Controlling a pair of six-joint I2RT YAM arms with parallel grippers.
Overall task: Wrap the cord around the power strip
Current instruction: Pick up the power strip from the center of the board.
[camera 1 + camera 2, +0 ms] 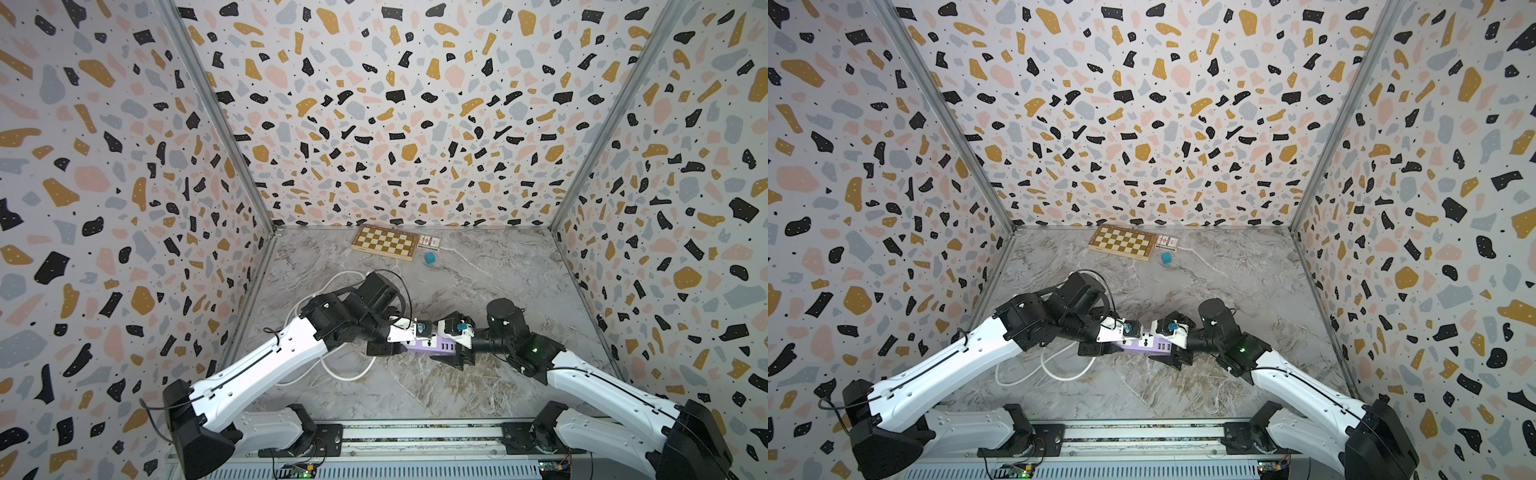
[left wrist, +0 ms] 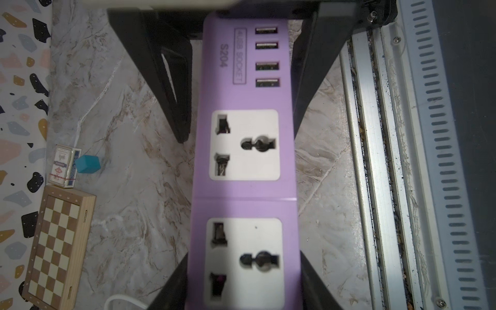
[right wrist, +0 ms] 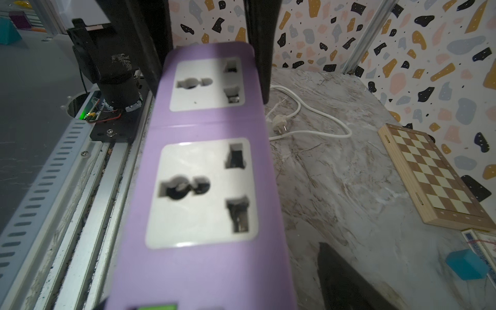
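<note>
- The power strip [image 1: 432, 347] is near the front middle of the table [image 1: 478, 291], sockets up. Its long side runs left to right, with the USB holes toward the right arm.
- The left gripper [image 2: 243, 255] squeezes the socket end.
- The right gripper [image 2: 239, 135] sits around the USB end, with a gap on one side.
- The cord [image 1: 345, 376] lies in loose loops under the left arm.
- The chessboard [image 1: 384, 243], card box [image 1: 430, 241] and teal cube [image 1: 431, 258] sit far back.
- Only the right wrist view shows the plug [image 3: 279, 123].

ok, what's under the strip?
Bare table shows on either side of the strip. The patch directly beneath is covered by the strip itself in every view.
</note>
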